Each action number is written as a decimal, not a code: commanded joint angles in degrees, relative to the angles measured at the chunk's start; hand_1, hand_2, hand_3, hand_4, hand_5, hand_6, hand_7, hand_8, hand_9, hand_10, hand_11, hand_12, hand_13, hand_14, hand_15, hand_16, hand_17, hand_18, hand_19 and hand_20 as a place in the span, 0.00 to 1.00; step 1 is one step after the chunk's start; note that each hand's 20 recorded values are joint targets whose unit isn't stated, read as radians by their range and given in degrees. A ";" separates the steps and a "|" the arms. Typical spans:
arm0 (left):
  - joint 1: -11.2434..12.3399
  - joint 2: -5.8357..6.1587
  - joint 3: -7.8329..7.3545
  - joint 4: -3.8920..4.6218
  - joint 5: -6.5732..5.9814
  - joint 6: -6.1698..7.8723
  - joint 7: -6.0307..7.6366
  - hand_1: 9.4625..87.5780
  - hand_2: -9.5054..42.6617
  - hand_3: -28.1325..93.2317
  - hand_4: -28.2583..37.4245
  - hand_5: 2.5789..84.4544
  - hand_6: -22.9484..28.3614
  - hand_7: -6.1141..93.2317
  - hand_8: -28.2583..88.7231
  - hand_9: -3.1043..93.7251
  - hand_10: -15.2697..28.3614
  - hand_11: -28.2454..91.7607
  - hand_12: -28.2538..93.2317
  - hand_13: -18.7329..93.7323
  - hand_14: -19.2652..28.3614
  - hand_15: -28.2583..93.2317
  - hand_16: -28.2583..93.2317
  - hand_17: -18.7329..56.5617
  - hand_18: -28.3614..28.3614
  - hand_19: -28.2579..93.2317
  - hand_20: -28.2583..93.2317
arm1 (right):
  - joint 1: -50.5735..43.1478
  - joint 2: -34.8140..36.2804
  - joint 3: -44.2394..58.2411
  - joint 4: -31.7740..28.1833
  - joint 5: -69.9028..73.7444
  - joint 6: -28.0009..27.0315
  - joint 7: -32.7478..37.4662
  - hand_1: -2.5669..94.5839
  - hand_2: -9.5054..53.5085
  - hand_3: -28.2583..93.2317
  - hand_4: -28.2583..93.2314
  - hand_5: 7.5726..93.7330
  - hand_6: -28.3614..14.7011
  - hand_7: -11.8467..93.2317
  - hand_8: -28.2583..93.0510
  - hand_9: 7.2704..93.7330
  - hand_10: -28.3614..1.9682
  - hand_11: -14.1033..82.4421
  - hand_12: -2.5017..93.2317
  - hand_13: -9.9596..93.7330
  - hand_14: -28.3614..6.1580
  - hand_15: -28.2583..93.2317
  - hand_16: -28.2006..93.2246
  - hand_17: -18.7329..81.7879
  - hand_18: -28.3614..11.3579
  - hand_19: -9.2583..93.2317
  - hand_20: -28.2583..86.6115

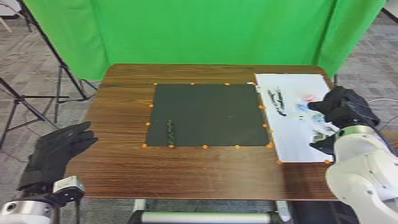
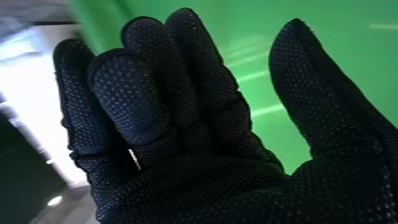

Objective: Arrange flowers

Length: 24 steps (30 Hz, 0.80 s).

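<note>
In the head view my right hand (image 1: 345, 106) is over the right part of the white sheet, beside the small pale pink, blue and green flower pieces (image 1: 311, 111). Dark stem-like pieces (image 1: 278, 102) lie on the sheet to the left of them. One dark green twisted stem (image 1: 171, 133) rests on the black mat's lower left part. My left hand (image 1: 55, 152) stays off the table's left edge, fingers relaxed. The right wrist view has my right hand (image 2: 191, 150) with fingers extended and thumb apart, holding nothing.
A black mat (image 1: 209, 112) with orange dots along its edges lies mid-table, and the white sheet (image 1: 298, 147) is right of it. The brown table (image 1: 204, 172) extends around both. Behind stands a green curtain (image 1: 213, 35); black tripod legs (image 1: 62, 70) are at the left.
</note>
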 commanded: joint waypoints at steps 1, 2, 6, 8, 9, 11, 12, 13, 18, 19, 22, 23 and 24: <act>-0.33 -0.26 0.47 -0.18 -0.03 -0.96 -0.59 0.23 0.36 0.89 0.21 0.54 0.73 0.20 0.17 0.45 0.87 0.56 0.31 0.43 1.00 0.74 0.13 0.14 0.88 0.72 0.37 | -9.22 -0.74 4.56 1.18 -0.99 -0.98 1.89 0.34 0.17 0.87 0.06 0.63 0.38 0.41 0.15 0.64 0.13 0.61 0.26 0.70 0.34 0.86 0.41 0.53 0.03 0.97 0.14; -0.48 -0.38 0.40 -0.19 0.07 -1.16 -0.84 0.23 0.36 0.89 0.21 0.54 0.73 0.20 0.17 0.45 0.87 0.56 0.31 0.43 1.00 0.74 0.13 0.14 0.88 0.72 0.37 | -9.61 -0.98 4.94 1.11 -1.22 -1.16 2.28 0.34 0.17 0.87 0.06 0.63 0.37 0.40 0.15 0.64 0.13 0.61 0.26 0.70 0.34 0.86 0.41 0.53 0.03 0.97 0.15; -0.88 -0.50 0.55 -0.17 0.28 -1.33 -1.19 0.23 0.36 0.89 0.21 0.54 0.73 0.20 0.17 0.45 0.87 0.56 0.31 0.43 1.00 0.74 0.13 0.14 0.88 0.72 0.37 | -10.75 -1.75 5.90 1.38 -1.41 -0.61 3.23 0.34 0.16 0.87 0.06 0.63 0.36 0.39 0.16 0.63 0.13 0.62 0.26 0.70 0.33 0.87 0.41 0.53 0.04 0.97 0.15; -1.21 -0.38 0.97 -0.06 0.09 -1.36 -0.90 0.23 0.36 0.89 0.21 0.54 0.73 0.20 0.17 0.45 0.87 0.56 0.31 0.43 1.00 0.74 0.13 0.14 0.88 0.72 0.37 | -11.38 -2.25 6.47 1.31 -1.90 0.90 4.08 0.34 0.16 0.87 0.06 0.63 0.34 0.36 0.16 0.63 0.12 0.61 0.26 0.70 0.34 0.87 0.41 0.53 0.04 0.98 0.15; -1.29 -0.32 1.18 0.02 0.06 -1.36 -0.86 0.23 0.36 0.89 0.21 0.54 0.73 0.20 0.17 0.45 0.87 0.56 0.31 0.43 1.00 0.74 0.13 0.14 0.88 0.72 0.37 | -11.74 -2.40 6.68 1.17 -2.48 1.52 4.54 0.34 0.15 0.87 0.06 0.64 0.34 0.34 0.16 0.63 0.12 0.61 0.26 0.70 0.35 0.87 0.41 0.54 0.04 0.98 0.15; -1.37 -0.34 1.45 0.02 -0.02 -1.26 -0.72 0.23 0.36 0.89 0.21 0.54 0.73 0.20 0.17 0.45 0.87 0.56 0.31 0.43 1.00 0.74 0.13 0.14 0.88 0.72 0.37 | -12.57 -2.37 7.00 1.17 -3.90 2.70 4.67 0.35 0.14 0.87 0.06 0.65 0.32 0.32 0.17 0.63 0.13 0.60 0.25 0.71 0.35 0.88 0.41 0.54 0.04 0.99 0.15; -1.31 -0.40 1.40 0.06 -0.08 -1.39 -0.77 0.23 0.35 0.89 0.21 0.54 0.73 0.20 0.17 0.45 0.87 0.56 0.31 0.43 1.00 0.74 0.13 0.14 0.88 0.72 0.37 | -12.83 -2.24 7.11 1.08 -4.32 3.00 5.01 0.35 0.14 0.87 0.05 0.65 0.31 0.32 0.17 0.63 0.13 0.60 0.25 0.71 0.36 0.88 0.41 0.54 0.04 0.99 0.15; -1.18 -0.32 1.42 0.05 -0.11 -1.32 -0.72 0.23 0.36 0.89 0.21 0.54 0.73 0.20 0.17 0.45 0.87 0.56 0.31 0.43 1.00 0.74 0.13 0.14 0.88 0.72 0.37 | -13.13 -2.12 7.25 0.99 -4.67 3.43 5.25 0.35 0.14 0.87 0.05 0.65 0.31 0.31 0.17 0.64 0.13 0.60 0.25 0.71 0.37 0.88 0.41 0.54 0.04 0.99 0.15; -1.26 -0.66 1.23 0.07 0.10 -1.64 -1.20 0.23 0.36 0.89 0.21 0.54 0.73 0.20 0.17 0.45 0.87 0.56 0.31 0.43 1.00 0.74 0.13 0.14 0.88 0.72 0.37 | -14.05 -2.68 7.99 0.52 -5.40 2.47 6.31 0.36 0.12 0.87 0.05 0.66 0.29 0.29 0.17 0.64 0.12 0.57 0.24 0.71 0.37 0.88 0.41 0.55 0.04 1.00 0.15; -1.22 -0.63 1.20 0.03 0.07 -1.57 -1.19 0.23 0.36 0.89 0.21 0.54 0.73 0.20 0.17 0.45 0.87 0.56 0.31 0.43 1.00 0.74 0.13 0.14 0.88 0.72 0.37 | -14.04 -2.83 7.99 0.64 -5.33 1.67 6.47 0.36 0.12 0.87 0.05 0.66 0.29 0.29 0.17 0.64 0.12 0.57 0.24 0.71 0.37 0.88 0.41 0.55 0.04 1.00 0.15; -1.42 -1.20 1.02 0.05 0.34 -2.08 -1.83 0.23 0.36 0.89 0.21 0.54 0.73 0.20 0.17 0.45 0.87 0.56 0.31 0.43 1.00 0.74 0.13 0.14 0.88 0.72 0.37 | -14.90 -3.51 8.61 0.84 -4.12 0.75 6.50 0.36 0.11 0.86 0.05 0.66 0.29 0.29 0.17 0.64 0.12 0.57 0.24 0.71 0.37 0.88 0.41 0.55 0.04 1.00 0.14; -1.32 -1.33 0.89 -0.03 0.45 -2.15 -1.98 0.23 0.36 0.88 0.21 0.54 0.73 0.20 0.17 0.45 0.87 0.56 0.31 0.43 1.00 0.74 0.13 0.14 0.88 0.72 0.37 | -15.10 -3.52 8.51 0.94 -4.11 0.75 6.50 0.37 0.11 0.86 0.05 0.66 0.29 0.28 0.17 0.64 0.12 0.57 0.24 0.71 0.37 0.88 0.41 0.55 0.04 1.00 0.14; -1.26 -1.38 0.85 -0.07 0.45 -2.10 -2.02 0.23 0.36 0.89 0.21 0.54 0.73 0.20 0.17 0.45 0.87 0.56 0.31 0.43 1.00 0.74 0.13 0.14 0.88 0.72 0.37 | -15.19 -3.55 8.35 1.11 -4.27 0.59 6.55 0.37 0.11 0.86 0.05 0.66 0.28 0.28 0.17 0.64 0.12 0.57 0.24 0.71 0.37 0.88 0.41 0.55 0.04 1.00 0.14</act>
